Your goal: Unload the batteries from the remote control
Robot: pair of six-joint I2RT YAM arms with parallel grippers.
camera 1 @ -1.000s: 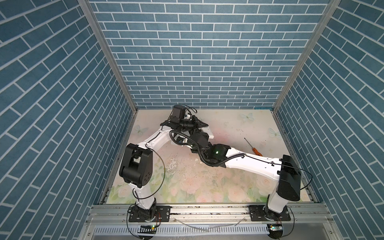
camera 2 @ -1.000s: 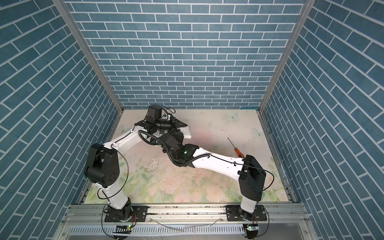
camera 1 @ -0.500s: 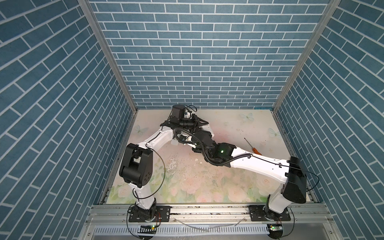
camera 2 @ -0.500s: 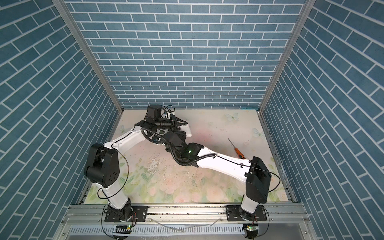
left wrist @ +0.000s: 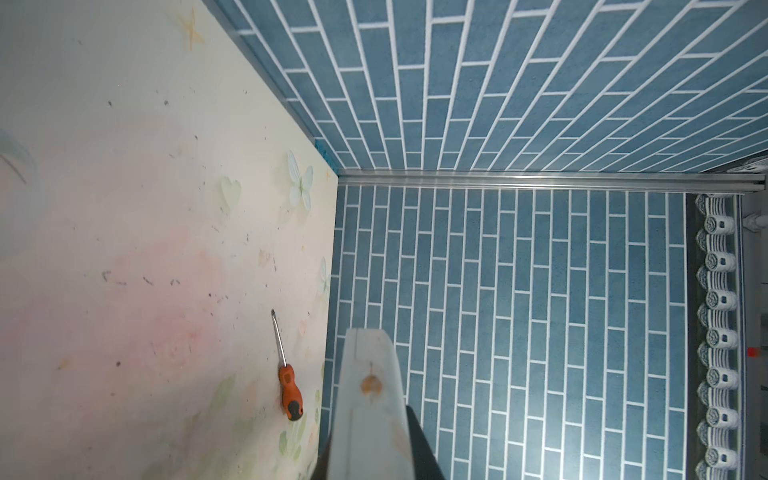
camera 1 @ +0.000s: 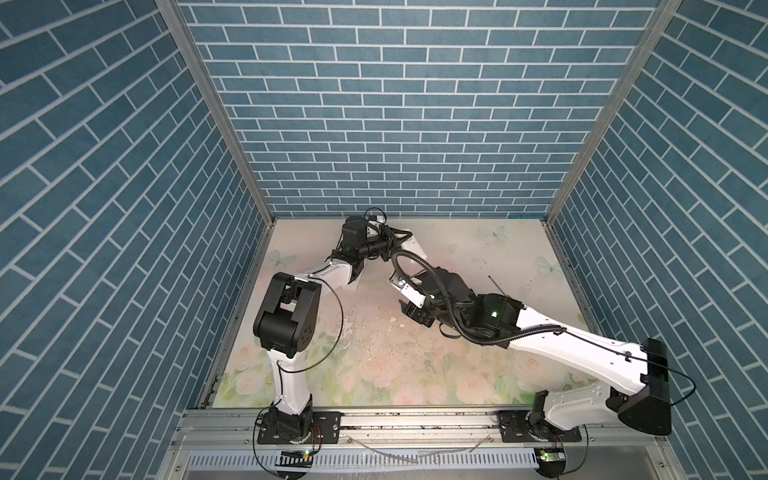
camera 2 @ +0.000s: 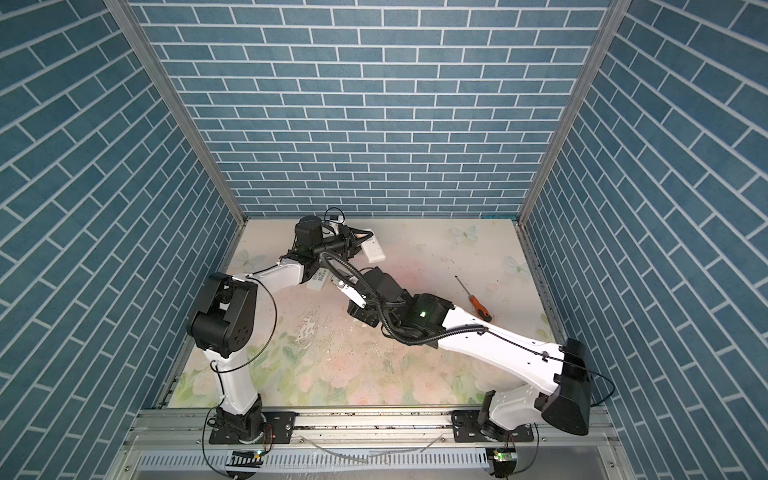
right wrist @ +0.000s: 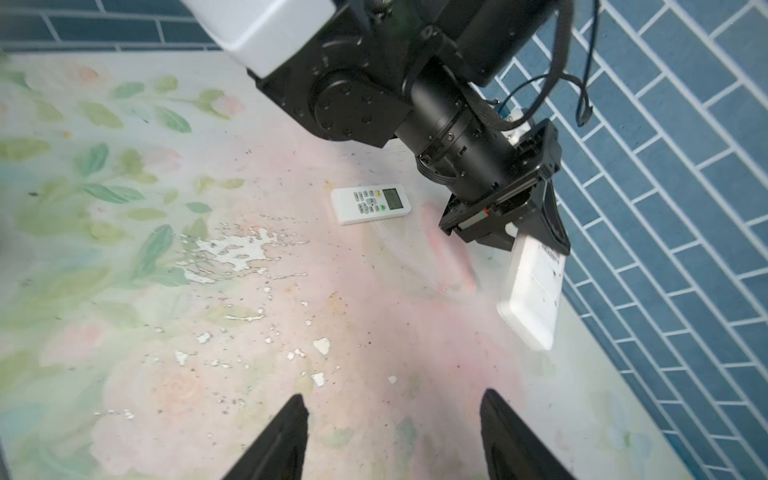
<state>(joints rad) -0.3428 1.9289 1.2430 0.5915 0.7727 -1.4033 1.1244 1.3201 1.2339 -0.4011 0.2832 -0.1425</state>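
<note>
**Left pincer grips a white remote aloft**

The left pincer (right wrist: pixel 532 243) is clenched on a white remote control (right wrist: pixel 532 291), which juts from its jaws above the worktop (right wrist: pixel 124 291). The right pincer (right wrist: pixel 394 399) hangs released nearby. Ahead of it a second remote (right wrist: pixel 371 203) lies buttons-up. The batteries cannot be made out.

Bright, even light from overhead; only faint, soft shadows lie on the flowered mat (camera 1: pixel 374 374) under the right arm (camera 1: pixel 582 353). In both top views the wide lens splays the brick walls (camera 1: pixel 104 166) at the edges. In the right wrist view the dark fingers (right wrist: pixel 286 440) of the right gripper (right wrist: pixel 392 436) are blurred, and the white remote (right wrist: pixel 534 291) beyond them looks hazy, its edges smeared.
</note>
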